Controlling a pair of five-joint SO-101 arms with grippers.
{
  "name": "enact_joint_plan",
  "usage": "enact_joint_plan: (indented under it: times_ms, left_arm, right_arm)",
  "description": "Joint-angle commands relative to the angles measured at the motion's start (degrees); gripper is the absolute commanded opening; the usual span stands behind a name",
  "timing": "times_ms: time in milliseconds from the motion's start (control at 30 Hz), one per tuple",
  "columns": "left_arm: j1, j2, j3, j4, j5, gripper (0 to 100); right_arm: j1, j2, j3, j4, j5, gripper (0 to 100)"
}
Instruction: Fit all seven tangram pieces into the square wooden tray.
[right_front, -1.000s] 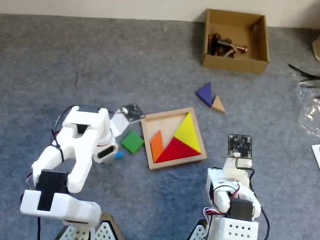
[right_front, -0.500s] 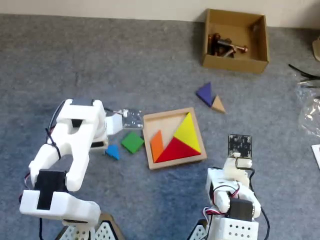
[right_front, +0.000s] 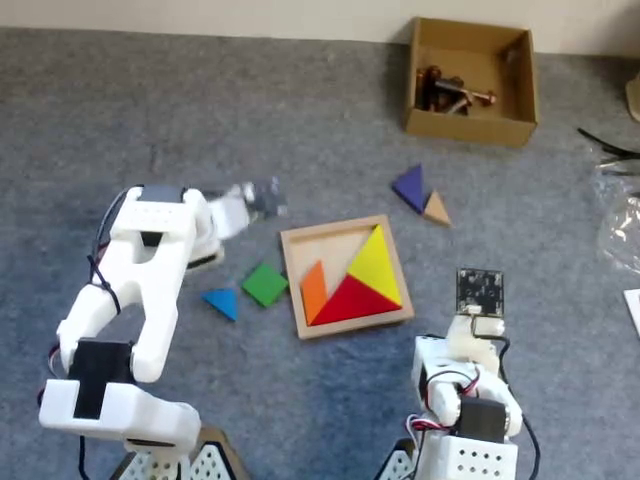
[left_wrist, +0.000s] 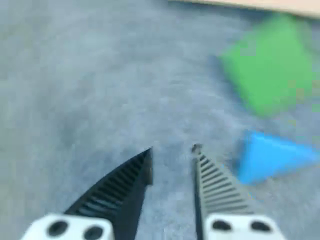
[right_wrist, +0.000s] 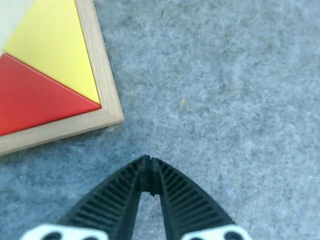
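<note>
- Left gripper: over bare carpet, fingers blurred.
- Green square and blue triangle: near the fingers, untouched.
- Wooden tray: beside the fingers; holds orange, red and yellow pieces.
- Purple triangle and tan triangle: touching, well apart from the fingers.

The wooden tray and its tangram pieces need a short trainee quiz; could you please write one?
1. How many pieces lie in the wooden tray?
2. True or false: the left hand grips the blue triangle.
3. Which piece lies beside the tan triangle? A green square; B purple triangle; C red triangle.
Key: 1 three; 2 false; 3 B.
</note>
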Motion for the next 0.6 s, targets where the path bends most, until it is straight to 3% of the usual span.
enact_joint_plan:
  times_ms: [0, 67, 200, 367, 567]
  left_arm:
    - [0.31, -1.63, -4.70, 0.44, 49.85, 13]
    - [0.31, -1.36, -4.70, 4.57, 64.09, 13]
    - [0.57, -1.27, -4.62, 13.54, 75.78, 13]
    - [4.70, -1.27, -4.53, 23.21, 82.37, 13]
    - [11.91, -1.27, -4.62, 26.11, 84.04, 13]
  right_arm:
    - [-0.92, -0.84, 6.55, -0.92, -0.62, 0.5]
    - [-0.92, -0.84, 6.55, -0.92, -0.62, 0.5]
    - [-0.92, -0.84, 6.55, -0.92, -0.62, 0.5]
    - [-0.92, -0.84, 6.55, -0.92, -0.62, 0.5]
    - [-0.92, -0.84, 6.55, -0.92, -0.62, 0.5]
